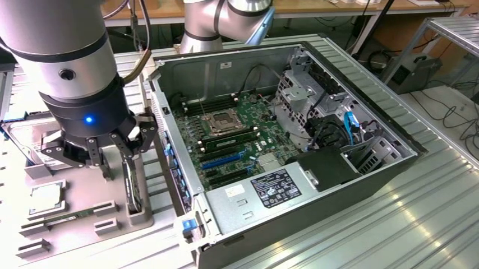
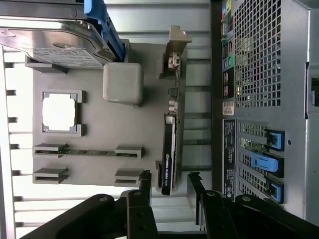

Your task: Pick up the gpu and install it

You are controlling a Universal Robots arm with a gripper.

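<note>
Ribbed metal bench (image 1: 419, 224), grey tray (image 2: 124, 129); spread tool (image 2: 169, 175) flanks thin black gpu (image 2: 168, 144).

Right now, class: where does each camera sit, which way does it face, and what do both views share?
Exterior view: high up, looking down on the computer case and tray; arm at the exterior view's left.
Wrist view: on the wrist, looking down past the open gripper at the gpu.
Shared: gripper, gpu, tray, computer case.
</note>
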